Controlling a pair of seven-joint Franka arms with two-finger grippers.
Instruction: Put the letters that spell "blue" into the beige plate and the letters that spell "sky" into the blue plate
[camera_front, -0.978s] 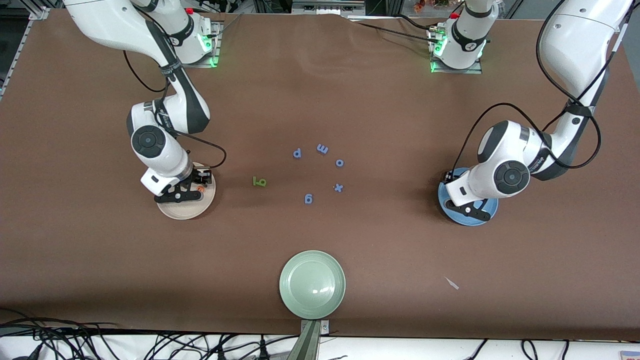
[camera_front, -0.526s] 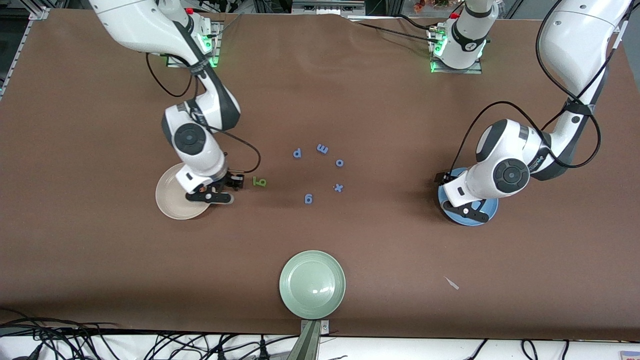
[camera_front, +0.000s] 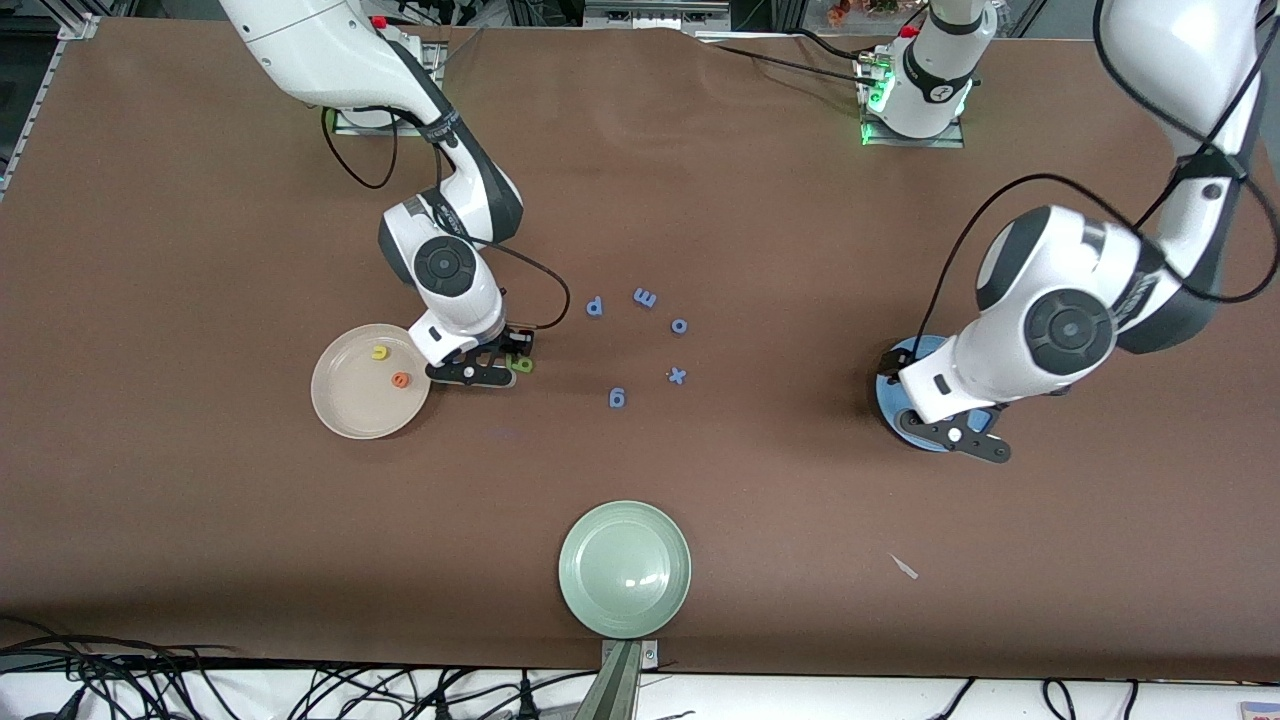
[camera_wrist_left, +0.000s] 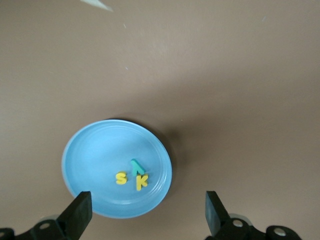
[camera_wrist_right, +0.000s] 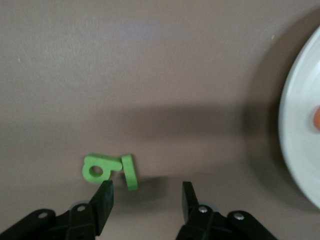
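Note:
The beige plate (camera_front: 350, 410) holds a yellow u (camera_front: 379, 352) and an orange e (camera_front: 400, 379). Beside it, toward the table's middle, a green b (camera_wrist_right: 97, 168) and a green l (camera_wrist_right: 129, 172) lie touching on the cloth. My right gripper (camera_wrist_right: 146, 200) hangs open just over them, and nothing is between its fingers. In the front view it (camera_front: 505, 358) half covers the green pair (camera_front: 522, 365). The blue plate (camera_wrist_left: 100, 155) holds a yellow s (camera_wrist_left: 121, 178), a yellow k (camera_wrist_left: 141, 182) and a teal y (camera_wrist_left: 136, 166). My left gripper (camera_wrist_left: 147, 215) is open and empty above it.
Several all-blue letters lie in the middle of the table: p (camera_front: 595, 306), m (camera_front: 645, 297), o (camera_front: 679, 325), x (camera_front: 677, 375) and one more (camera_front: 617, 398). A pale green plate (camera_front: 625, 568) sits near the front edge. A small pale scrap (camera_front: 904, 567) lies toward the left arm's end.
My right arm has swung from over the beige plate to the green letters, uncovering the u and e. My left arm has risen above the blue plate and its gripper opened wider.

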